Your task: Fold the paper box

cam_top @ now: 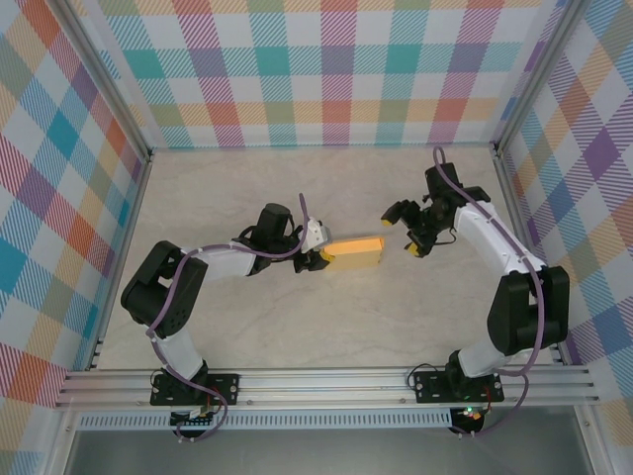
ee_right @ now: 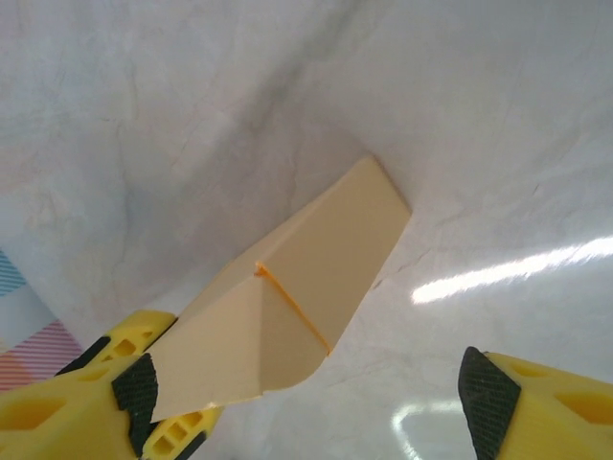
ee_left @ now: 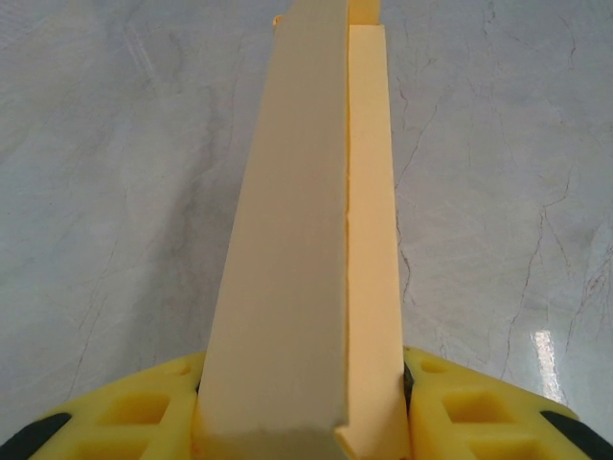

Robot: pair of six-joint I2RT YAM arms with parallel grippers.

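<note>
**Box pinched at one end, other end free**

The paper box [cam_top: 356,251] is at the middle of the desk [cam_top: 297,327]. There is bare surface on every side, and the plaid walls [cam_top: 336,69] are well apart. The left fingers [ee_left: 124,417] pinch its near end between them. The right fingers [ee_right: 488,393] are spread wide just short of its free end, with nothing between them.

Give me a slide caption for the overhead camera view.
Left gripper clamps one end of the paper box while the open right gripper sits near its other end.

Bright overhead light, glare streaks on tabletop [ee_right: 498,273], close-ups slightly blurry
</note>
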